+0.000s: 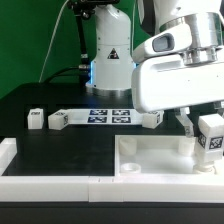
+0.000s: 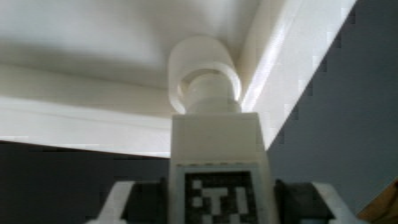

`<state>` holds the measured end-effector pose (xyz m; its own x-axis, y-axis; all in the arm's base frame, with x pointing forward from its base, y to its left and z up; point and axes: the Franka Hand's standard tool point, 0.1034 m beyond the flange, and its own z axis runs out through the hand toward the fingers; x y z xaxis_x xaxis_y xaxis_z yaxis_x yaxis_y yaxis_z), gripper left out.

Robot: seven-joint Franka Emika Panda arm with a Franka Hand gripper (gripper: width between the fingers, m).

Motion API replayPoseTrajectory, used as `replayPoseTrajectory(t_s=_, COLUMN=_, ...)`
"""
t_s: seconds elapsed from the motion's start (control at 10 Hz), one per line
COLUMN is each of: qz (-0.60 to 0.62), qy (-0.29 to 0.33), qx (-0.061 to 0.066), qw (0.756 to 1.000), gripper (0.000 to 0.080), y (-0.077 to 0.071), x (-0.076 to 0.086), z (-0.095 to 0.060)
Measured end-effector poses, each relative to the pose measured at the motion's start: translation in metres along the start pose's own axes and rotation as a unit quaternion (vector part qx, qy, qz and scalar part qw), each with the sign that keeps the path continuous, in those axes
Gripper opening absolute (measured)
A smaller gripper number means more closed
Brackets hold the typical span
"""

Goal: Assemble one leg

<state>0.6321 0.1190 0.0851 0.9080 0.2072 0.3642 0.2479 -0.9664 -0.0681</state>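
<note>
My gripper (image 1: 207,139) is shut on a white leg (image 1: 210,133) with a black-and-white tag, holding it upright over the right end of the large white tray-like part (image 1: 150,155). In the wrist view the leg (image 2: 217,150) sits between my fingers (image 2: 134,205), tag facing the camera, its rounded tip close to the tray's inner corner wall (image 2: 107,90). Three more legs lie on the table: one (image 1: 36,119) at the exterior view's left, one (image 1: 57,119) next to it, one (image 1: 151,120) right of the marker board.
The marker board (image 1: 105,115) lies at the back middle of the black table. A white rail (image 1: 50,184) runs along the front edge, with a white block (image 1: 6,150) at its left end. The robot base (image 1: 108,55) stands behind.
</note>
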Motion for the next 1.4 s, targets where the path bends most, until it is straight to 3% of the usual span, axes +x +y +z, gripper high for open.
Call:
replayPoseTrajectory(t_s=0.6, qz=0.001, qy=0.015, qx=-0.004, qw=1.0, gripper=0.029, y=0.002, x=-0.007, z=0.01)
replayPoseTrajectory(t_s=1.2, qz=0.0, qy=0.046, qx=-0.01, qw=0.999, gripper=0.029, y=0.002, x=-0.011, z=0.01)
replayPoseTrajectory(t_s=1.3, qz=0.0, qy=0.046, qx=-0.01, qw=0.999, gripper=0.0379, y=0.002, x=-0.011, z=0.01)
replayPoseTrajectory(t_s=1.4, qz=0.0, qy=0.046, qx=-0.01, qw=0.999, gripper=0.052, y=0.002, x=-0.011, z=0.01)
